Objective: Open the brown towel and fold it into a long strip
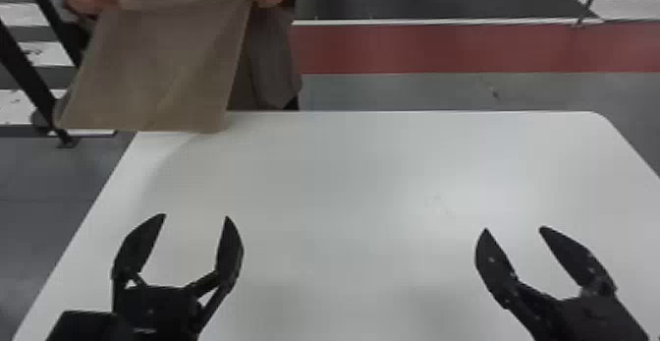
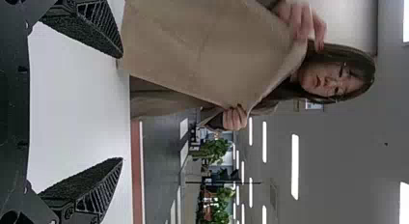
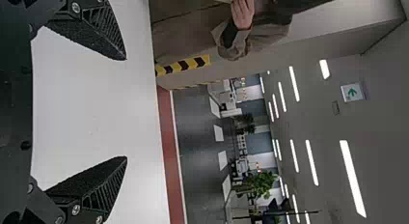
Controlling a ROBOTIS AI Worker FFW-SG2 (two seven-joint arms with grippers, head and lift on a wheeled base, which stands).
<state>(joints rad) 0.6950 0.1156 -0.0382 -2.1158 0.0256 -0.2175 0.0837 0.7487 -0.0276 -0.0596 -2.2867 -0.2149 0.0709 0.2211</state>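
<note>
A person's two hands hold the brown towel (image 1: 162, 65) by its upper corners at the table's far left edge; it hangs spread out, its lower edge at the tabletop. My left gripper (image 1: 196, 215) stands open over the table's near left, well short of the towel. Over the near right is my right gripper (image 1: 513, 228), also open. In the left wrist view the towel (image 2: 207, 45) hangs beyond the left gripper (image 2: 121, 108), whose fingers are apart with nothing between them. The right gripper (image 3: 126, 108) likewise has nothing between its fingers in the right wrist view.
The white table (image 1: 343, 178) spreads under both grippers, its far edge in front of the person. Dark metal legs (image 1: 29, 65) stand on the floor beyond its left side. Behind the table runs a red floor band (image 1: 442, 47).
</note>
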